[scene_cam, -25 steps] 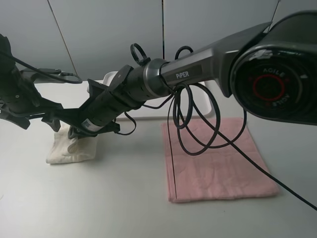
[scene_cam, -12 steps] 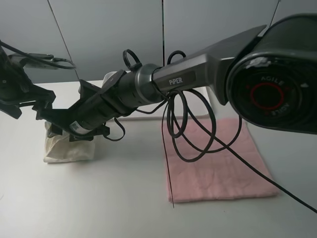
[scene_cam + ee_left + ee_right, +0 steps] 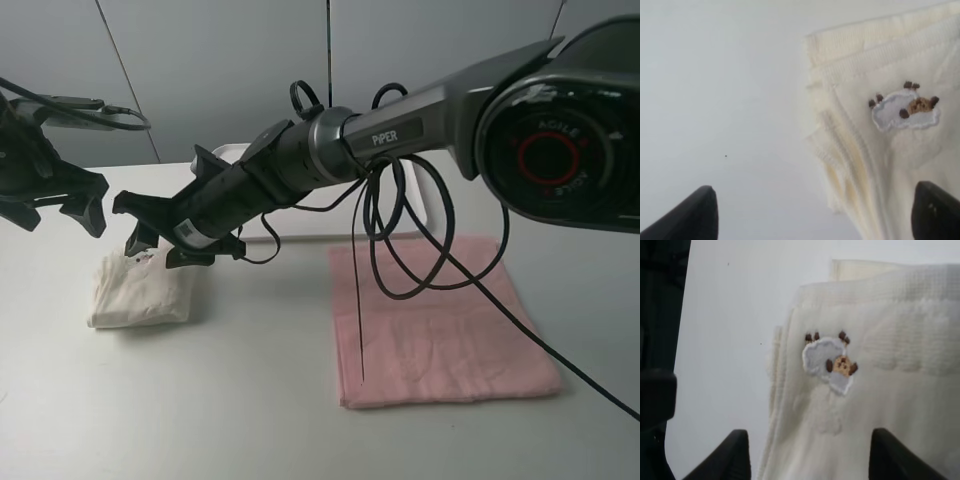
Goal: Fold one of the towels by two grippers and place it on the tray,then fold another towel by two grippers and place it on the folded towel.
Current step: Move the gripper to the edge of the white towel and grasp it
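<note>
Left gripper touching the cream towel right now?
Apart. The exterior high view shows bare table between the open left gripper and the cream towel.

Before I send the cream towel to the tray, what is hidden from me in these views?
tray: mostly behind the right arm in the exterior high view, absent from both wrist views; contents cannot be told.
cream towel: far edge behind the right tool in the exterior high view; both wrist views cut it off, fold evenness unclear.
pink towel: black cables cross it in the exterior high view; no wrist view shows it.
</note>
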